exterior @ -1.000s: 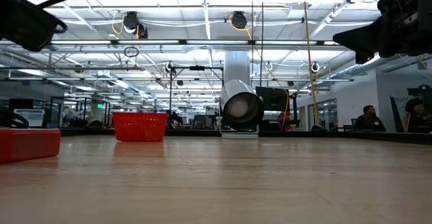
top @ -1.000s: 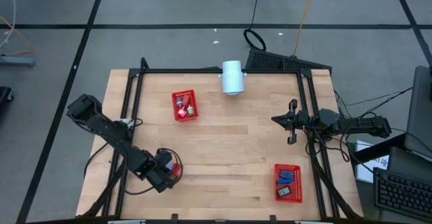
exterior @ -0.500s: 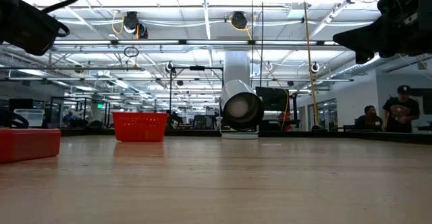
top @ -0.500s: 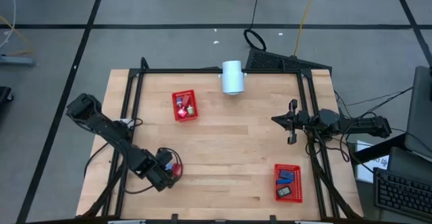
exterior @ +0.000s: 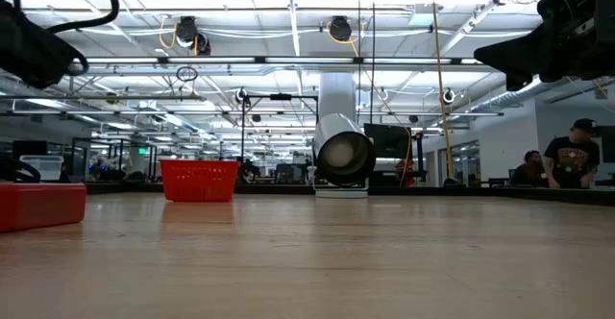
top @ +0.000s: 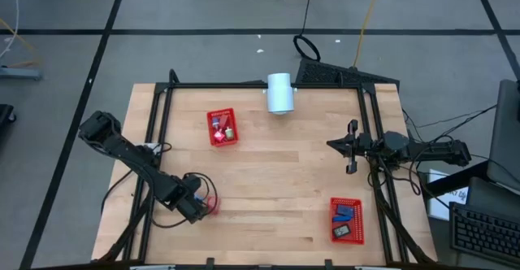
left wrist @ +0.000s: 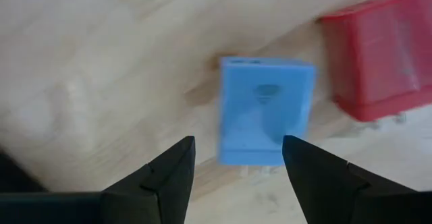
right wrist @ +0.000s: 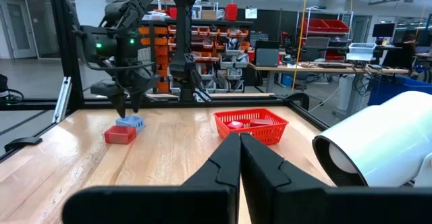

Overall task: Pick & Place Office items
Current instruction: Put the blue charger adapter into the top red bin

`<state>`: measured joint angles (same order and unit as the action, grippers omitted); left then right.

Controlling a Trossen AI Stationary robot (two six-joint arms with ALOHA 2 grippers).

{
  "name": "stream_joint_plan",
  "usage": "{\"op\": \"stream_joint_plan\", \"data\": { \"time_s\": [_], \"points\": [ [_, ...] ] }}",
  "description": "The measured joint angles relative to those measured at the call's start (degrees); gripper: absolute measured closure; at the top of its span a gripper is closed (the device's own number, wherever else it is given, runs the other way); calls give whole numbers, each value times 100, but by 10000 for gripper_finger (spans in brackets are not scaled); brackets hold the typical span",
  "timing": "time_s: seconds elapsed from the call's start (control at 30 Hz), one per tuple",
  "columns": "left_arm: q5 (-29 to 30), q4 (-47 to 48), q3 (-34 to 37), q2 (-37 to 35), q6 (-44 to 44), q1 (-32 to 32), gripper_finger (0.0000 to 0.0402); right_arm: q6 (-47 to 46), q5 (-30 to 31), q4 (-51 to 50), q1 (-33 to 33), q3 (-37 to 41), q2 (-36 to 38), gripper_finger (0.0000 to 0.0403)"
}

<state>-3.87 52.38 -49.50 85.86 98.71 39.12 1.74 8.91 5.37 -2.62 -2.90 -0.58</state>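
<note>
Office items are split across the tabletop: nearest the left arm, a light blue flat rectangular plastic piece lies loose on the wood beside a small red block-shaped piece, and it is not clear whether the two touch. The left gripper hangs just above the blue piece with its fingers spread to either side of it, grasping nothing; that straddling pose looks like the line-up for a pinch across the piece's narrow width. Further along, one red mesh rectangular basket near the front right corner already holds dark blue and black pieces, so it is probably a drop-off. The right gripper waits near the right edge of the tabletop, its fingers pressed together on nothing, clear of the left arm's work. Beyond, a second red mesh basket carries a few small items, and a white cylinder lies on its side at the far edge.
</note>
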Motion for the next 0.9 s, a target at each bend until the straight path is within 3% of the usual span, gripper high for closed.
{"op": "stream_joint_plan", "data": {
  "time_s": [0.1,0.33,0.9],
  "points": [
    [14,86,0,0,5,7,174,-2,0,0,1,0,2,403],
    [680,-284,-9,0,-73,5,174,0,0,0,-1,0,0,403],
    [842,-397,-20,50,-531,39,174,0,0,0,1,0,2,403]
  ]
}}
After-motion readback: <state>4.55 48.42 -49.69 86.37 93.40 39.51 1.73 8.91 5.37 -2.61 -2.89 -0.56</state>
